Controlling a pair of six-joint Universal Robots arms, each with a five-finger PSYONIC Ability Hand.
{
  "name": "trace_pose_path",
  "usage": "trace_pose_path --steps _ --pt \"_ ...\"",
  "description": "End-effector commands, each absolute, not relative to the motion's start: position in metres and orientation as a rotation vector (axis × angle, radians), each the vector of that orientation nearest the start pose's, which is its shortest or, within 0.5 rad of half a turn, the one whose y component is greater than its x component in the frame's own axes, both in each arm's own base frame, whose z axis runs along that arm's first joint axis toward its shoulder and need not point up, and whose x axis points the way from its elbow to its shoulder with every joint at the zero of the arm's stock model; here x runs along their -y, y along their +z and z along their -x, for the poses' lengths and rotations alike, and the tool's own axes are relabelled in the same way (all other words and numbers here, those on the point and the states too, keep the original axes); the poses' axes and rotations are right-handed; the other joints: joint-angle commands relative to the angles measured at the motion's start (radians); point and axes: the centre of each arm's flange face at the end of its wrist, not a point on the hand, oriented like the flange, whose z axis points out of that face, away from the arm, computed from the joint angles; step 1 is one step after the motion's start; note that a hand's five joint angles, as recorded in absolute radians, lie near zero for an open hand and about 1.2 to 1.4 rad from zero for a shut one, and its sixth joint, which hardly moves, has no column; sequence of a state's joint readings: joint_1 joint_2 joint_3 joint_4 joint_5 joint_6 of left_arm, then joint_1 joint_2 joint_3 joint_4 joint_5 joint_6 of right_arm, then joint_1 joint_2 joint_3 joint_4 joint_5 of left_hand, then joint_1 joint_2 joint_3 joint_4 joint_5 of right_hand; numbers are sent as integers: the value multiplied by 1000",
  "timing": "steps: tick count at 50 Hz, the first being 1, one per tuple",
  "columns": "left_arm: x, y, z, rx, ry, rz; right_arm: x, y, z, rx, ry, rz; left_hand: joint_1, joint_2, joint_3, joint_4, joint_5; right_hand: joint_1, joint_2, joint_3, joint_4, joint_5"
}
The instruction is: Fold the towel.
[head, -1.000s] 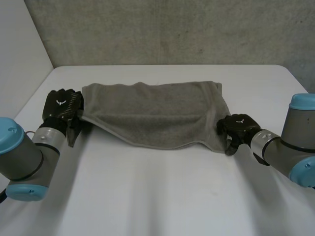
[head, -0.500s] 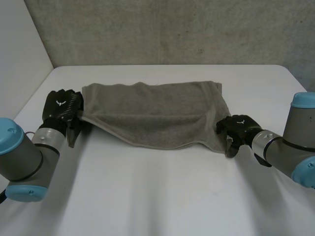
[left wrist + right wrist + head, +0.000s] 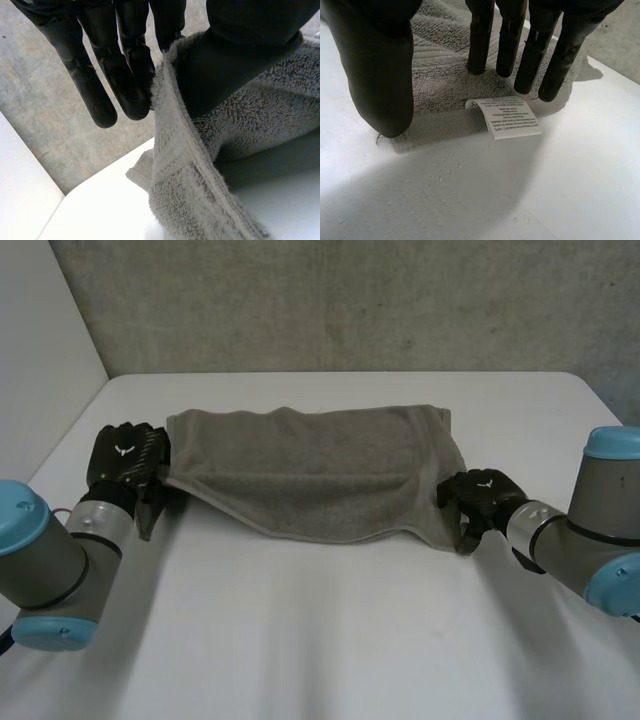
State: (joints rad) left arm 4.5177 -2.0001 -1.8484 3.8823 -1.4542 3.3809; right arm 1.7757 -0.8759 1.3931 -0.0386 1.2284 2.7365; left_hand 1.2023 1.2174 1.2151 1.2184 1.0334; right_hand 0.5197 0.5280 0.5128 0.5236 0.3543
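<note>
A grey towel point(image 3: 310, 475) lies folded lengthwise across the white table point(image 3: 320, 640). My left hand point(image 3: 125, 455) is at the towel's left end. In the left wrist view its fingers point(image 3: 115, 65) and thumb pinch the hemmed edge of the towel point(image 3: 200, 190), which is lifted off the table there. My right hand point(image 3: 480, 495) is at the towel's near right corner. In the right wrist view its fingers point(image 3: 520, 45) are straight and apart from the thumb, just above the towel point(image 3: 445, 75). That corner lies flat, and a white label point(image 3: 510, 117) sticks out from it.
A rough concrete wall point(image 3: 330, 300) rises behind the table's far edge, and a plain white wall point(image 3: 40, 340) stands at the left. White tabletop stretches from the towel's near edge toward me.
My right hand has shifted a little toward the towel's corner. The left hand and the towel have stayed where they were.
</note>
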Motion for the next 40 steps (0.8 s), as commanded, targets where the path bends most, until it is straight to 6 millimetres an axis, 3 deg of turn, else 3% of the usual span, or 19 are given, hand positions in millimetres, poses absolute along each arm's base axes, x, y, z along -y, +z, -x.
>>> trace_pose_path --steps 1,10,19,40 --pt "324 153 208 -2132 -2295 -607 340 115 -237 -2303 -1553 1003 194 179 181 178 188 29 21 36 25 20" --pt "324 152 208 -2134 -2293 -607 343 109 -237 -2312 -1542 1001 194 179 181 178 188 50 41 56 46 40" --pt "324 152 208 -2134 -2293 -607 346 111 -238 -2309 -1558 992 194 179 181 178 188 528 519 535 524 519" --pt "323 153 209 -2134 -2294 -611 351 115 -239 -2295 -1607 986 194 179 181 178 188 549 540 556 545 540"
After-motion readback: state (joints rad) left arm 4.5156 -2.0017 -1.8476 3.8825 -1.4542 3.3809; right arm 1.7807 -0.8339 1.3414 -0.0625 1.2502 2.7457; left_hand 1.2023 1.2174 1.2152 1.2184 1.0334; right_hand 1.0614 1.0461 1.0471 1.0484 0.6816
